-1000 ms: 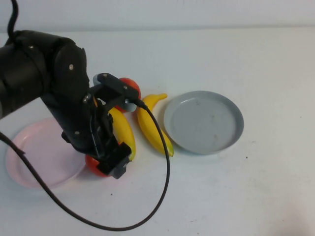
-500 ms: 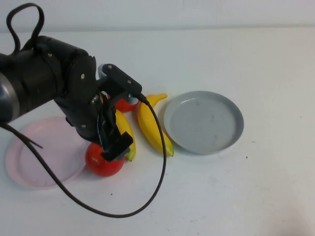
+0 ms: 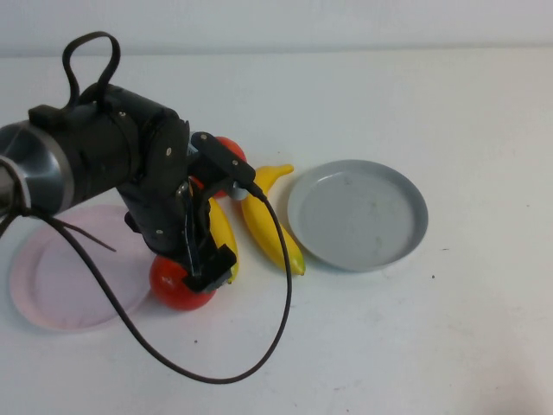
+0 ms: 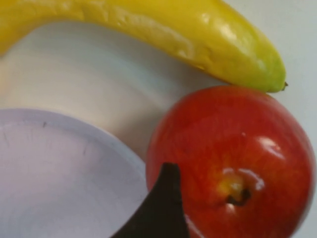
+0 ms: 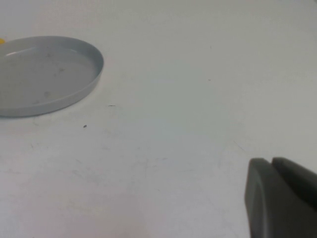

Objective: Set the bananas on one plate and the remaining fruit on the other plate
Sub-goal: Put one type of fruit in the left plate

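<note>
I can read no text, labels, brand marks, numbers or signs anywhere in my views: nothing legible shows on the fruit, on either plate, on the arm or on the table.

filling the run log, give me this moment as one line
left gripper: open over near apple, beside pink plate | right gripper: shut, parked | bananas: on table | grey plate: empty

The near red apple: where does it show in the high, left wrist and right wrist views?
High view: near red apple lower left of centre, at the pink plate edge, under the open left gripper.
Left wrist view: apple fills the lower right.
Right wrist view: not in it; shut right gripper over bare table.
Shared landmark: the banana beside the apple.
</note>
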Motion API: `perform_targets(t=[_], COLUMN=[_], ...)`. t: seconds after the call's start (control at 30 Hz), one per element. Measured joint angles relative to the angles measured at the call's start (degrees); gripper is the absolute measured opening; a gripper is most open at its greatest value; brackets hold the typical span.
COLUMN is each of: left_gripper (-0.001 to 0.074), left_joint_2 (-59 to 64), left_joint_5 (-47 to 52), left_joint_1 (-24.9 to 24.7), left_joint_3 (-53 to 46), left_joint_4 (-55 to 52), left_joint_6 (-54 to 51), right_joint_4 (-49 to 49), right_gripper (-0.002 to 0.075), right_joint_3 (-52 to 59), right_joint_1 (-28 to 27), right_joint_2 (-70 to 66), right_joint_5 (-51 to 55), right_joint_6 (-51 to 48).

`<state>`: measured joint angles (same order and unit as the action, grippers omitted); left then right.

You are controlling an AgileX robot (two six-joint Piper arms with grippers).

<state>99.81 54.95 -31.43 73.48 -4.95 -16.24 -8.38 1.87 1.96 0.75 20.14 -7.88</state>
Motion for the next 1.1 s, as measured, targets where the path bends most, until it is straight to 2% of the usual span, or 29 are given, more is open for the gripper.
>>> perform_targets(t=[0.77,0.9,1.1], left_gripper=[0.0667,0.0591,0.0591], left_joint_2=[3.76,3.76,4.27], left_joint_5=[-1.19,-1.19,2.84], left_joint_1=[0.0,0.0,0.0], left_joint_3=[1.23,1.23,3.41], left_joint_4=[-3.3,-3.42,-3.05], left_joint_6=[4.15,6.29,7.09], right_joint_4=[0.0,0.0,0.0], right_gripper=[-0.0018,-0.0018,-0.0018], right_joint_3=[0.0,0.0,0.0], right_joint_1=[0.0,0.0,0.0], right_joint_2=[0.0,0.0,0.0], right_joint_5=[0.0,0.0,0.0], right_joint_6=[0.0,0.0,0.0])
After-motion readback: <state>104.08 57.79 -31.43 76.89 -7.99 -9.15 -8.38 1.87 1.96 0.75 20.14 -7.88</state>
